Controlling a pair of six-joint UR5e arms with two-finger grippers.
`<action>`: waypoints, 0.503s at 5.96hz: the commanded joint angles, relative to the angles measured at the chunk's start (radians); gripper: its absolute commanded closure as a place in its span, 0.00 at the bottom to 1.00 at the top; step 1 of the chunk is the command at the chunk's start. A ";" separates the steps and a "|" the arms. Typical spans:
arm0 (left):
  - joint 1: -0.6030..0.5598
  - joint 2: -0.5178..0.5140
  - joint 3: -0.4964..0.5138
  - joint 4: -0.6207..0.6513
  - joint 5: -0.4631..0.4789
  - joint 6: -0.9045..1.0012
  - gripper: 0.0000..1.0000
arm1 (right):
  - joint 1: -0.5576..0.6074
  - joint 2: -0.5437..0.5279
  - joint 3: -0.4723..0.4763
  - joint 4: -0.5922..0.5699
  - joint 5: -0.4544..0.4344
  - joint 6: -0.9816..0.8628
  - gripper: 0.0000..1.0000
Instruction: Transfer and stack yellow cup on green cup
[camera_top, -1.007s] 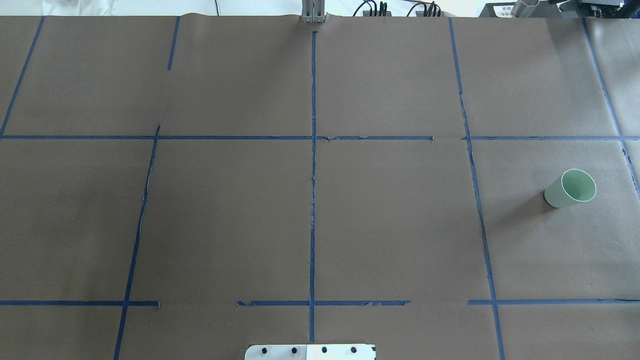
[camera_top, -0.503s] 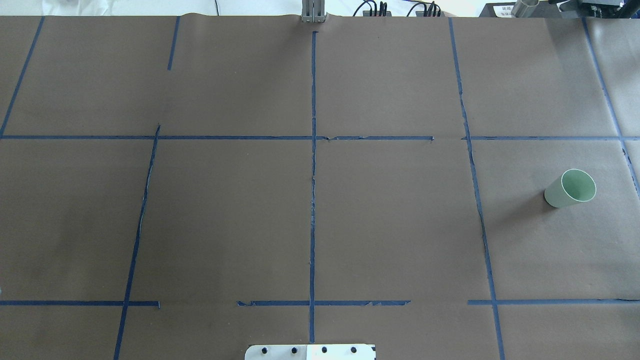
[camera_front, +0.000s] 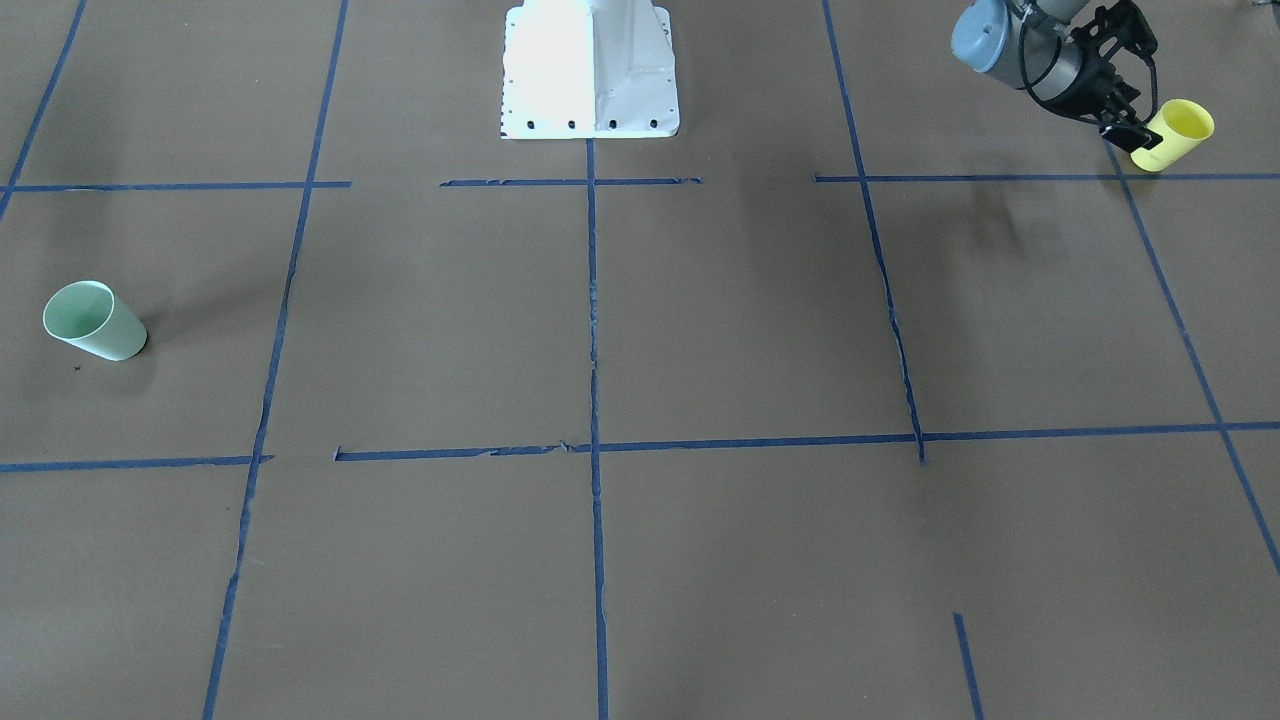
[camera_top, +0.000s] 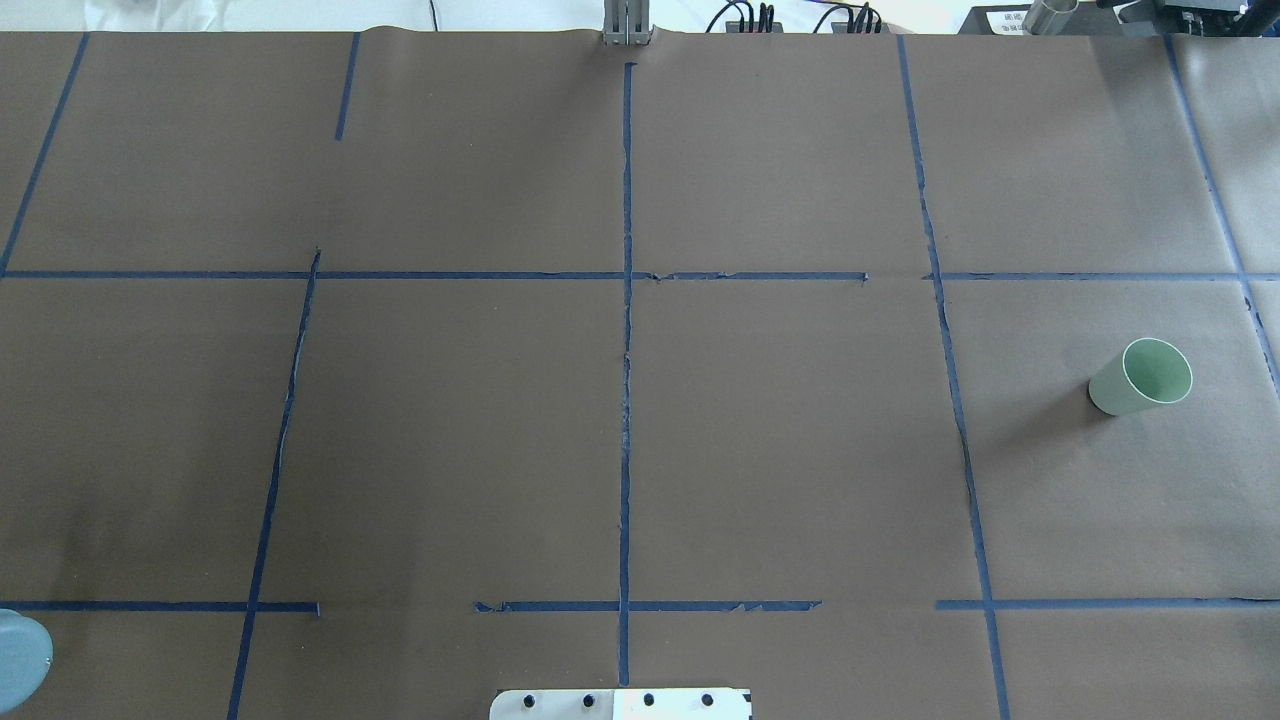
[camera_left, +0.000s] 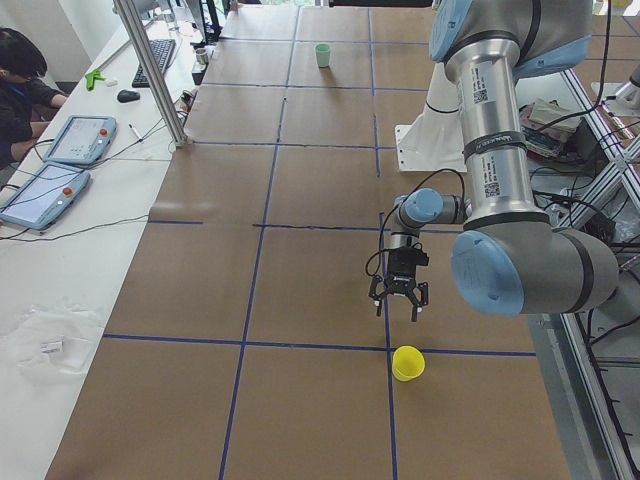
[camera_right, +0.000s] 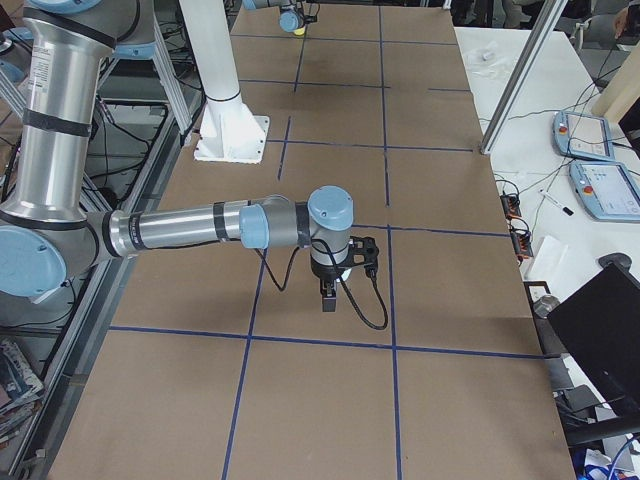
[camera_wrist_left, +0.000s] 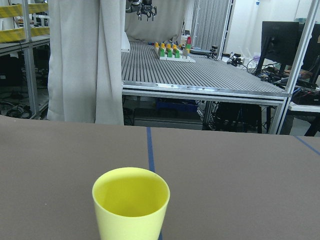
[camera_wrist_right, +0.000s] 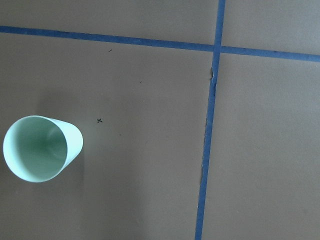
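Step in hand: I judge this to be the reach for the pick; nothing is lifted or stacked yet.
Yellow cup: the yellow cup stands upright, mouth up, on a blue tape line at my left end of the table. It is not in the overhead view.
Left gripper: the left gripper hangs just short of the yellow cup with its jaws spread and nothing between them. From the side it is near the cup but not around it. Its wrist camera looks level at the cup, dead ahead and low in the view.
Green cup: the green cup sits upright and alone at the far right end, well apart from the yellow one.
Right gripper: the right gripper is over the paper near the green cup, which its wrist camera sees from above. Its jaws stand open and empty.
Next move: I would ease the left gripper forward and down until the fingers straddle the cup wall, then close gently. The thin plastic may tip or skid if one finger arrives first.
Change from earlier: a light blue joint cap of the left arm now pokes into the overhead's lower-left corner, which was bare half a second ago. The green cup has not shifted.
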 joint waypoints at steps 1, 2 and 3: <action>0.043 -0.006 0.114 -0.008 -0.021 -0.016 0.00 | 0.000 0.001 0.001 0.000 0.000 0.001 0.00; 0.054 -0.016 0.144 -0.031 -0.021 -0.018 0.00 | 0.000 0.001 0.001 0.000 0.000 0.003 0.00; 0.062 -0.039 0.185 -0.037 -0.021 -0.016 0.00 | 0.000 0.001 0.001 0.001 0.000 0.001 0.00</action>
